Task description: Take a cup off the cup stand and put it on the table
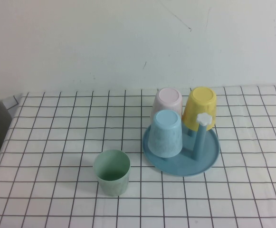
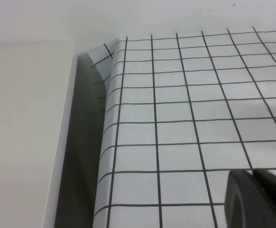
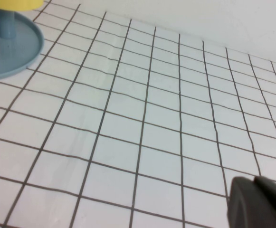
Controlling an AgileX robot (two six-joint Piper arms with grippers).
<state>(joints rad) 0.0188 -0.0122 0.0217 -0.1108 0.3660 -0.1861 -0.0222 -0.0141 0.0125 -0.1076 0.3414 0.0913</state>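
pincer tips first: the left pincer (image 2: 257, 199) shows only as a dark corner in the left wrist view, above the gridded table (image 2: 185, 109) near its cloth edge, touching nothing; whether it is wide or narrow, i cannot tell. the right pincer (image 3: 260, 203) is likewise a dark corner in the right wrist view, over bare grid, holding nothing visible; its opening cannot be told either. neither pincer appears in the high view.

no writing or label is readable on anything.

the yellow cup (image 1: 200, 108) sits upside down on the cup stand (image 1: 209, 159), at its far right side, beside a white-capped peg (image 1: 202, 134). a light blue cup (image 1: 166, 133) and a pink cup (image 1: 167, 103) are also inverted on the stand. a pale green cup (image 1: 111, 172) stands upright on the table, just left of the stand. open grid lies on the left, the right and at the front.
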